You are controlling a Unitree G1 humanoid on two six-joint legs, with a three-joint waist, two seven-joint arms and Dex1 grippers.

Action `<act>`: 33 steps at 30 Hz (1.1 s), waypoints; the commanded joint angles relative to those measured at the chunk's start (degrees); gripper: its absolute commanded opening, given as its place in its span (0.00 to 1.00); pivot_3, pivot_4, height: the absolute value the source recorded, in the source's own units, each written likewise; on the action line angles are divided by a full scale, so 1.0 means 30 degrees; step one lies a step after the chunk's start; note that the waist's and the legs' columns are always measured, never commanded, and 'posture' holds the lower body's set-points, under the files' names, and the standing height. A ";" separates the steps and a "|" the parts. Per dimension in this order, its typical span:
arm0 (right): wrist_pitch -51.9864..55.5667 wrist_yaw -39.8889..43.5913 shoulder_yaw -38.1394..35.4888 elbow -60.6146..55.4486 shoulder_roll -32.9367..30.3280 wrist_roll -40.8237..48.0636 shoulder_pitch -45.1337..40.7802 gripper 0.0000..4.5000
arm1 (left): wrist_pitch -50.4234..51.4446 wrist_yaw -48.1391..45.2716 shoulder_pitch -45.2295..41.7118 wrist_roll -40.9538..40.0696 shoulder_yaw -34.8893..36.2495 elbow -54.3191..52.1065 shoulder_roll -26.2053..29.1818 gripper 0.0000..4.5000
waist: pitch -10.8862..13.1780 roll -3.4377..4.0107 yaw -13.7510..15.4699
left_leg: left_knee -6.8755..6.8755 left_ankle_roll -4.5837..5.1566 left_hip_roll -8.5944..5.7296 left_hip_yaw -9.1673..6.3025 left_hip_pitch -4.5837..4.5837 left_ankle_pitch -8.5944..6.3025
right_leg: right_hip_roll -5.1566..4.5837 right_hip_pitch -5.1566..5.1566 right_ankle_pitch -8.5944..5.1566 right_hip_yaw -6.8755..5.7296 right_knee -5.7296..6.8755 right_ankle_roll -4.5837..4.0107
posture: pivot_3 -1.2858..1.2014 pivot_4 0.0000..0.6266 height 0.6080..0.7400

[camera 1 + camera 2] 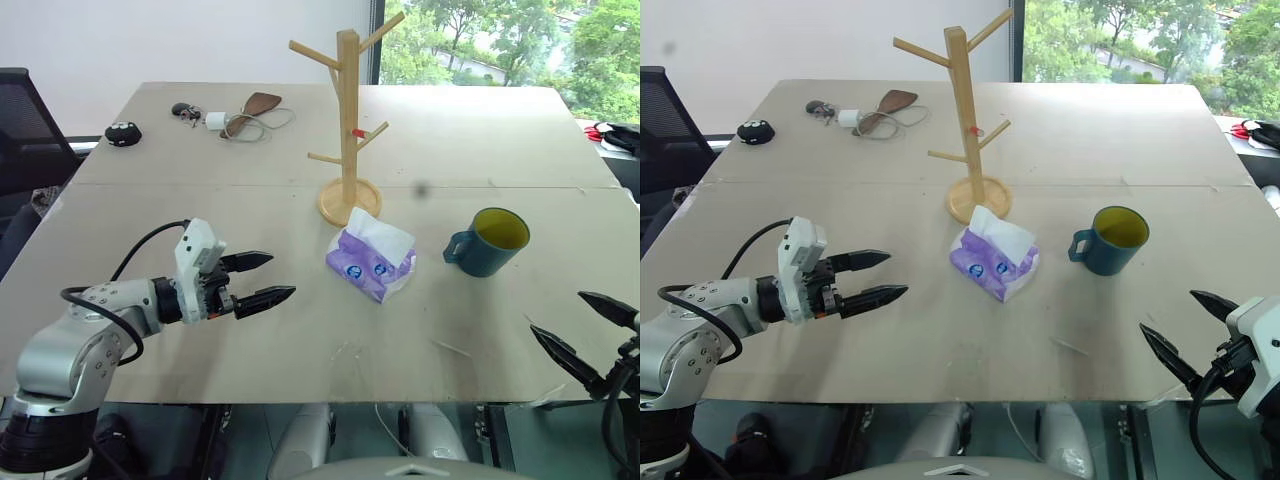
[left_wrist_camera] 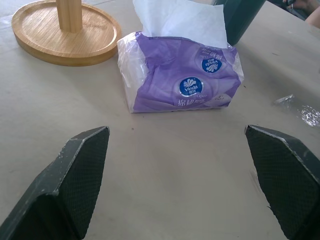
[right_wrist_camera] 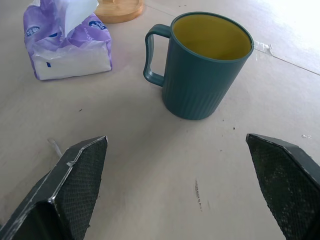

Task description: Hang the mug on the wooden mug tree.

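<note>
mug [image 1: 489,242] stands upright on the desk [image 1: 200,200], handle toward the mug tree [image 1: 347,120], nearer the right pincer [image 1: 582,335], jaws spread empty; left pincer [image 1: 258,281] also gapes.

Mug [image 1: 487,243]: teal-blue, finely ribbed outer wall, bright yellow inside, one loop handle. Stands upright on the bench [image 1: 300,330], mouth up, empty, handle turned toward the robot's left. Sits on the right half of the bench, free of any contact.

Wooden mug tree [image 1: 348,110]: light-wood square post rising from a round wooden base, upright, with angled peg branches at several heights. One right-hand peg carries a small red mark. All pegs bare. Stands mid-bench, behind and left of the mug, well apart from it.
</note>
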 commanded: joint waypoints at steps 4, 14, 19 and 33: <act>-0.3033 0.0355 0.1238 -0.2061 0.1403 0.1206 -0.1428 1.00 | -0.0858 -0.0279 -0.1870 0.0303 -0.1372 -0.0260 -0.0299 0.99 | 0.0013 0.0019 0.0019 | 0.0003 -0.0002 0.0000 -0.0024 0.0005 0.0002 | 0.0001 0.0003 0.0001 -0.0025 0.0001 0.0000 | 0.52 0.24 1.00; -0.5788 0.2415 0.2649 -0.3132 -0.0193 0.1708 0.1118 1.00 | 0.0339 0.1246 -0.7571 0.3410 -0.7011 0.2571 -0.1783 0.99 | 0.0015 0.0007 0.0024 | 0.0022 0.0000 -0.0013 -0.0036 0.0015 0.0003 | 0.0005 0.0042 0.0004 -0.0041 -0.0004 0.0004 | 0.52 0.24 1.00; -0.7970 0.2246 0.2633 -0.3132 0.0232 0.0615 0.3725 1.00 | 0.0076 0.2952 -0.8779 0.6067 -0.9297 0.4787 -0.3866 0.99 | 0.0020 -0.0013 -0.0039 | 0.0025 -0.0002 -0.0023 -0.0042 0.0006 0.0004 | 0.0001 0.0041 0.0004 -0.0043 -0.0003 0.0005 | 0.52 0.24 1.00; -1.0072 -0.0252 0.4388 -0.3132 0.0099 -0.1016 0.5304 1.00 | -0.3219 0.3344 -0.9254 0.8466 -0.9223 0.8705 -0.6398 0.02 | 0.0018 -0.0035 0.0020 | 0.0081 0.0000 -0.0023 -0.0067 0.0043 0.0003 | 0.0000 0.0118 0.0004 -0.0059 0.0007 0.0013 | 0.52 0.24 1.00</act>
